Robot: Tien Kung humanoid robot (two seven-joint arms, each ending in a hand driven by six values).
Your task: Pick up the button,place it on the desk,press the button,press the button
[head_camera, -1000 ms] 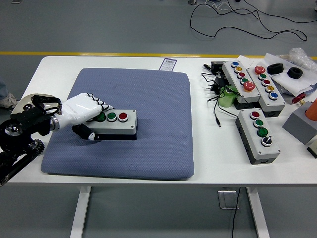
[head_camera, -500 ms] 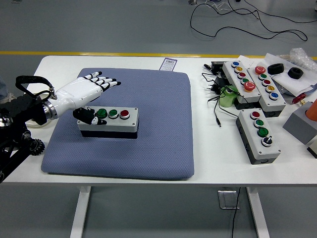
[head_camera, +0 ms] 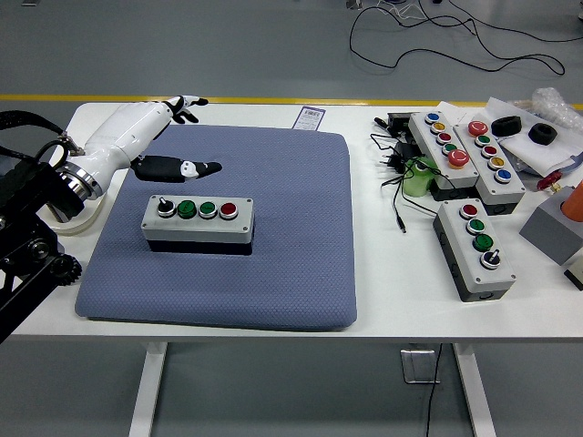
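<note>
A grey button box (head_camera: 198, 222) lies on the blue mat (head_camera: 282, 273). It carries a black knob, two green buttons and a red button in a row. My left hand (head_camera: 168, 137) is white with black fingertips. It is raised above the mat's far left corner, behind and to the left of the box, clear of it. Its fingers are spread and hold nothing. The thumb (head_camera: 187, 168) points right over the mat. My right hand does not show.
Three more button boxes (head_camera: 475, 248) (head_camera: 444, 150) (head_camera: 494, 159) lie on the right of the white table (head_camera: 383, 300), with black cables (head_camera: 398, 187), a green object (head_camera: 419, 175) and a grey block (head_camera: 553, 228). A label card (head_camera: 310, 117) lies behind the mat.
My left hand let go of the button box's left end, opened, and rose back and to the left. The box stays on the mat.
</note>
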